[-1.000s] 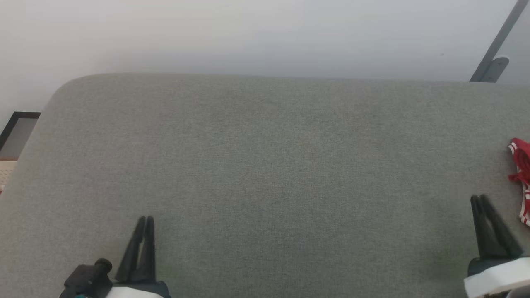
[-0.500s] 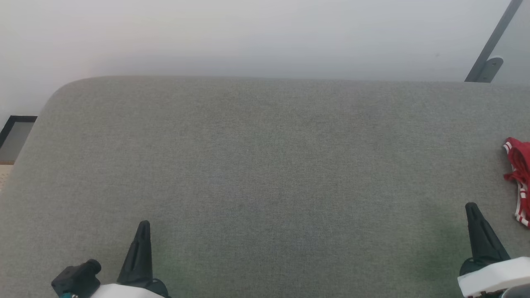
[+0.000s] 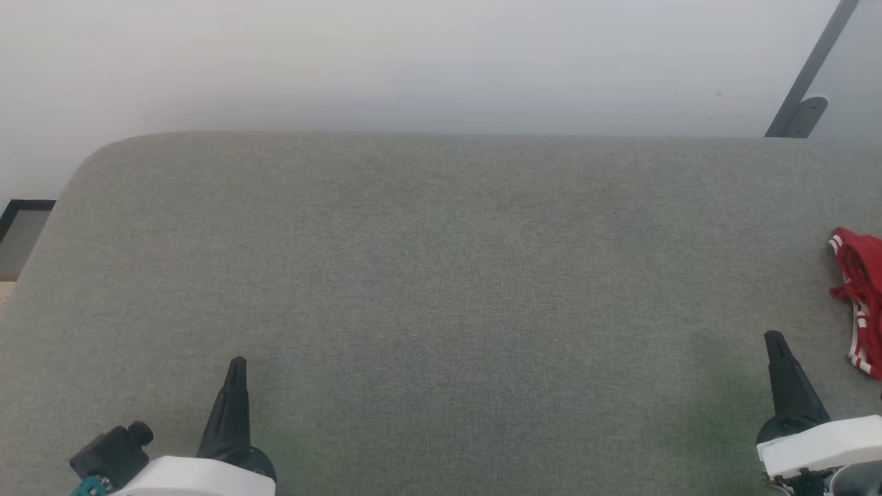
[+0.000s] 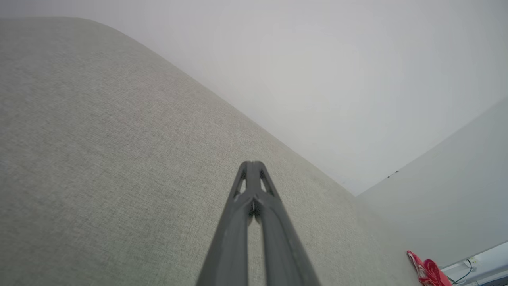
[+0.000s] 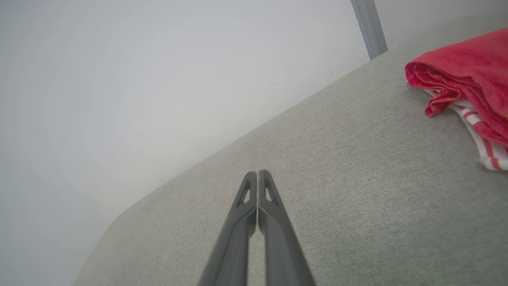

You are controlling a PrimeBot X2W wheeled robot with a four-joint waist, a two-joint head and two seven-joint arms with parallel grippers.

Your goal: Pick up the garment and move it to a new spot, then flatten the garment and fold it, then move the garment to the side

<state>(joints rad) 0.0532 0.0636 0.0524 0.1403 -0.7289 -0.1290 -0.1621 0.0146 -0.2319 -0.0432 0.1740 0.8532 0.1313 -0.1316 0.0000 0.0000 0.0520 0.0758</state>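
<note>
The garment (image 3: 860,289), red with red-and-white striped trim, lies bunched at the far right edge of the grey padded surface (image 3: 441,275), partly cut off by the picture's edge. In the right wrist view the garment (image 5: 468,79) sits to the upper right, and in the left wrist view the garment (image 4: 426,272) shows small at the lower right. My left gripper (image 3: 236,364) is shut and empty at the lower left. My right gripper (image 3: 774,337) is shut and empty at the lower right, a short way left of the garment. Both gripper pairs, left (image 4: 252,163) and right (image 5: 258,173), have tips pressed together.
A pale wall (image 3: 413,62) rises behind the surface. A grey metal bar (image 3: 806,76) slants at the upper right. A dark-framed object (image 3: 17,231) stands past the surface's left corner.
Both grippers have gone from slightly parted to shut. The camera has turned a little to the right, so the garment and the bar sit further left in the picture.
</note>
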